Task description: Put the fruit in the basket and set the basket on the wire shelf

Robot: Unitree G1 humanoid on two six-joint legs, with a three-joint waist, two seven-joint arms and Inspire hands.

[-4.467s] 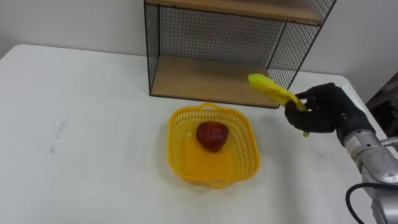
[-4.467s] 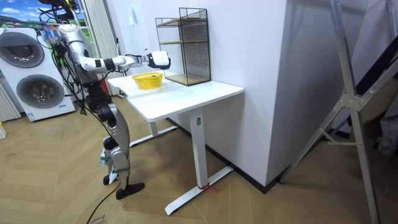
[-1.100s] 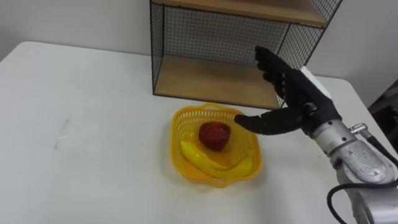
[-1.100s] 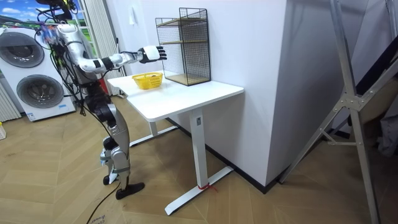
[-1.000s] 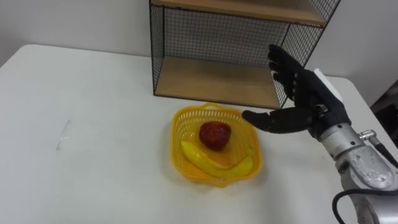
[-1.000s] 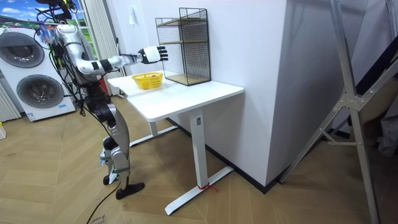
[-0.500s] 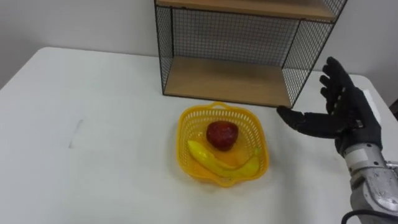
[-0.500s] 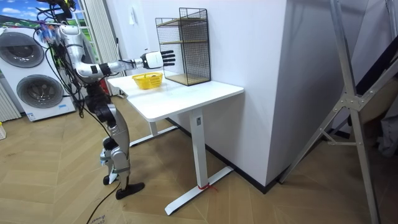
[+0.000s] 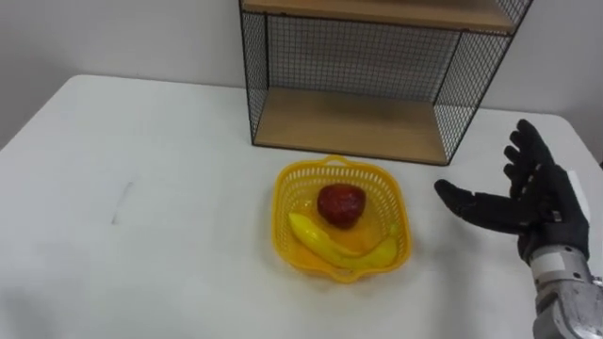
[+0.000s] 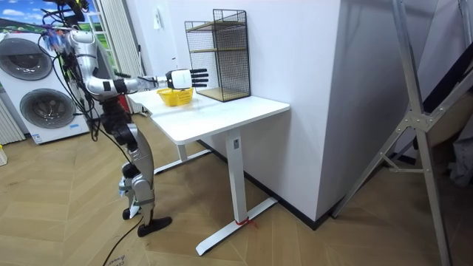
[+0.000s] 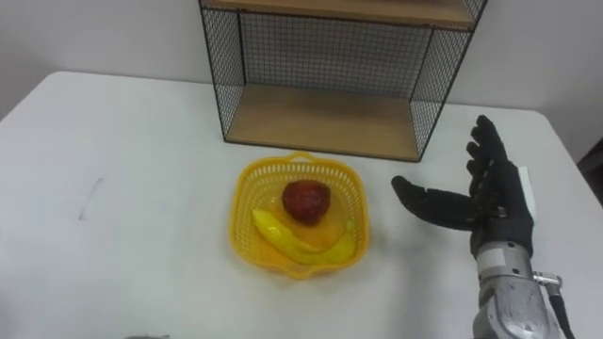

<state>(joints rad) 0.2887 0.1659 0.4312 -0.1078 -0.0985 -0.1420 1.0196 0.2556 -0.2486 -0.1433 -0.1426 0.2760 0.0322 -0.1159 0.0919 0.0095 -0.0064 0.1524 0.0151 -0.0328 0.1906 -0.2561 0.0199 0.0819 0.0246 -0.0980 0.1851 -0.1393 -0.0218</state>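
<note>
A yellow plastic basket (image 9: 285,224) stands upright on a white table (image 9: 141,169) and serves as the reference for every position given here. Both pieces of fruit lie inside it. A red apple (image 9: 341,203) rests in the half of the basket nearer the far edge. A yellow banana (image 9: 334,245) lies across the near half, touching the apple's near side, with its curved end turned up against the basket's right wall.

Just beyond the basket stands the wire shelf (image 9: 350,122), a black mesh frame with wooden boards. Its lower board is close to the basket's far handle but apart from it, and bears nothing; the basket itself sits on the table.

To the right of the basket, apart from it, the robot's right hand (image 9: 539,209) hangs above the tabletop. Its fingers are straight and spread, pointing away from the robot, and the thumb reaches out towards the basket without touching it. The hand holds nothing.

Well to the left of the basket a faint grey mark (image 9: 120,199) shows on the tabletop.

In the room view the robot stands upright on the side of the basket opposite the shelf, its right arm stretched out level over the table.
</note>
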